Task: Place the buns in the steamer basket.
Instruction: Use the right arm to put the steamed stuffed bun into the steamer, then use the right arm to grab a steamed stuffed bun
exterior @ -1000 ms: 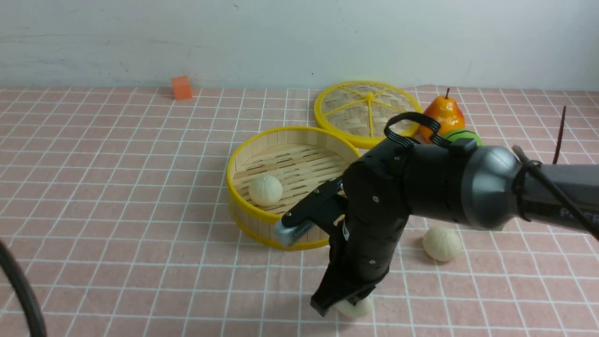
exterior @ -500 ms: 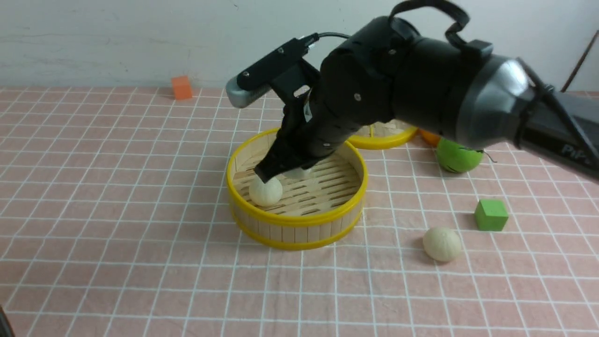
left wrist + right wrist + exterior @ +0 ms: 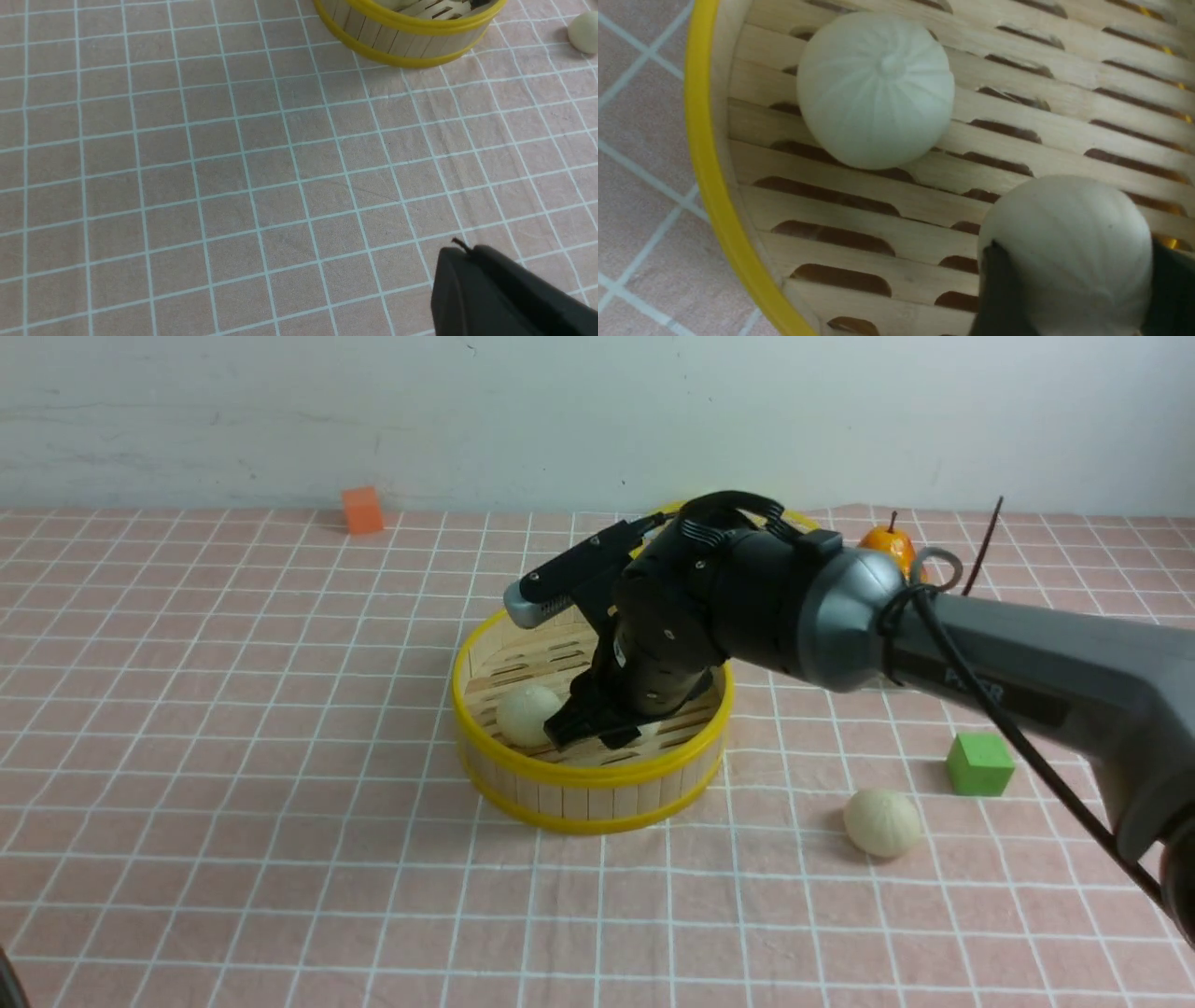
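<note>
The steamer basket (image 3: 560, 775) stands mid-table. One bun (image 3: 525, 714) lies on its slatted floor at the left. My right gripper (image 3: 597, 733) reaches down inside the basket, right beside that bun. In the right wrist view the gripper (image 3: 1069, 280) is opening to release a second bun (image 3: 1064, 242), low over the slats, with the loose bun (image 3: 875, 88) close by and the yellow rim (image 3: 705, 154) beyond. A third bun (image 3: 881, 821) lies on the cloth right of the basket. My left gripper (image 3: 455, 254) hovers shut and empty over the cloth, well in front of the basket (image 3: 406, 44).
A green cube (image 3: 978, 764) sits right of the basket, near the third bun. An orange cube (image 3: 362, 511) is by the back wall at the left. A pear (image 3: 887, 546) stands behind my right arm. The lid is mostly hidden behind that arm.
My right gripper lifted a bun from the cloth in front of the basket, carried it over the rim, and has now lowered it to the basket floor beside the first bun.
</note>
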You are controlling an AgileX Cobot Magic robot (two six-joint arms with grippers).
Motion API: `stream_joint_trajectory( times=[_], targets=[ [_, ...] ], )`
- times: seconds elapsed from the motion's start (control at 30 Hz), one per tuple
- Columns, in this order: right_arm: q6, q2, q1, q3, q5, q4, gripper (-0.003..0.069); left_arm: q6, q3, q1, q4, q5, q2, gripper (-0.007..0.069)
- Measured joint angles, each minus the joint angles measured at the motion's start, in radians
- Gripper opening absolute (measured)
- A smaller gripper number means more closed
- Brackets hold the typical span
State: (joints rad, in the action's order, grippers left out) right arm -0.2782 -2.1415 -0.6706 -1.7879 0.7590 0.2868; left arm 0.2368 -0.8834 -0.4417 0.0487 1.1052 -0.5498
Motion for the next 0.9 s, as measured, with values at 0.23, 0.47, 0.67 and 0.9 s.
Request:
stream_joint_trajectory(
  times=[0.23,0.47,0.67,0.9],
  targets=[
    [0.02,0.125,0.0,-0.063,0.126,-0.019,0.0589,0.0,0.0,0.0,0.0,0.001,0.0,-0.0014],
    [0.047,0.317,0.034,-0.062,0.372,0.02,0.054,0.0,0.0,0.0,0.0,0.002,0.0,-0.0013],
    [0.05,0.353,0.129,0.128,0.397,0.021,0.0481,0.0,0.0,0.0,0.0,0.002,0.0,-0.0011],
    [0.001,0.346,0.258,0.426,0.126,-0.052,0.0466,0.0,0.0,0.0,-0.02,0.025,0.0,-0.0008]
  ],
)
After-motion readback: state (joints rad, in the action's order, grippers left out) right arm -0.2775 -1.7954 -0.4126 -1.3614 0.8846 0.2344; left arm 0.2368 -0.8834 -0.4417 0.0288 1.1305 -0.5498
